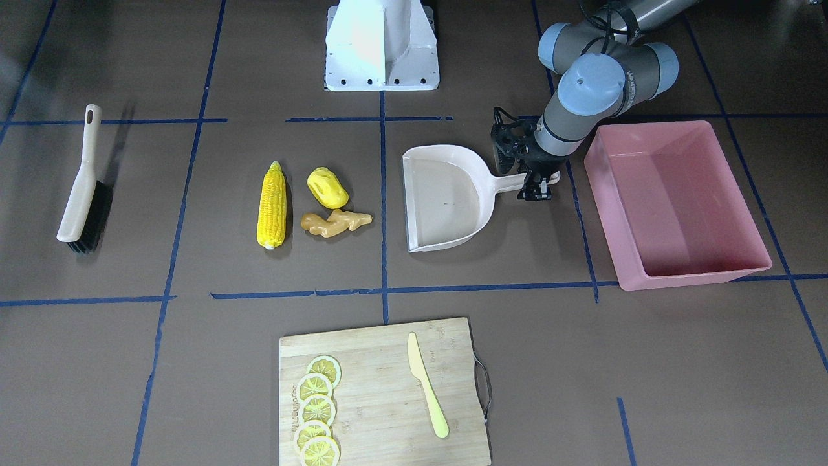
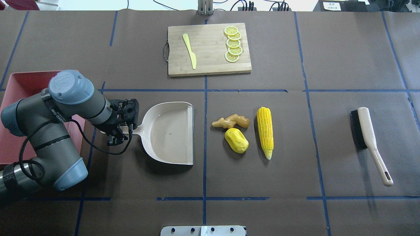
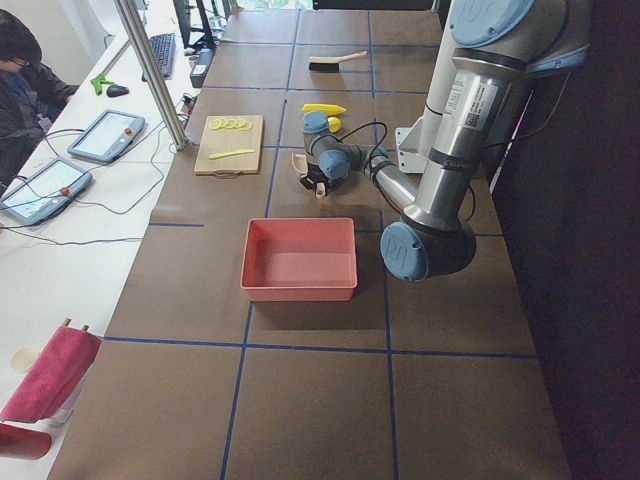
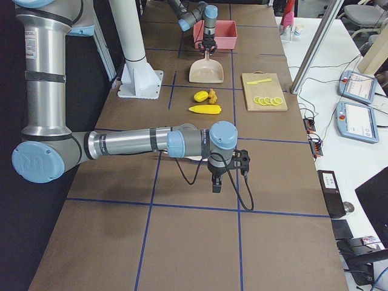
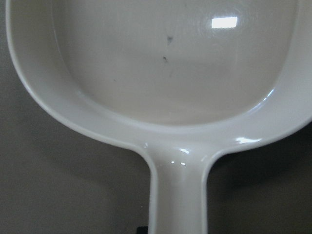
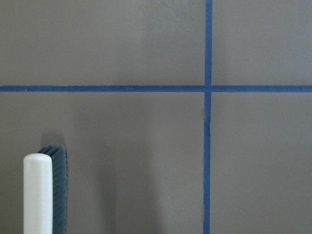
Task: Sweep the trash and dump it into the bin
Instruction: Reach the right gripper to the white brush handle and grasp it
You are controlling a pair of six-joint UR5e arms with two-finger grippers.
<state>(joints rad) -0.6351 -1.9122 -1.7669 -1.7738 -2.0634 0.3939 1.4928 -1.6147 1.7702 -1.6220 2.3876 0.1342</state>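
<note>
The trash lies in the middle of the table: a yellow corn cob [image 1: 272, 206], a lumpy yellow oval piece [image 1: 327, 188] and a tan ginger root [image 1: 335, 222]. Beside them a beige dustpan [image 1: 446, 200] lies flat, its mouth facing the trash. My left gripper [image 1: 537, 186] points down over the dustpan's handle [image 2: 139, 131]; I cannot tell whether it is shut on it. The pink bin [image 1: 695, 275] stands just beyond that arm. My right gripper [image 4: 216, 185] hovers over the table near a brush [image 6: 38, 195]; it is open.
The brush [image 2: 367, 137] lies on the robot's right side, apart from the trash. A wooden cutting board [image 2: 210, 65] with lemon slices and a pale yellow knife sits at the far edge. The robot's white base [image 1: 381, 65] is at the near edge. A person sits at the side desk.
</note>
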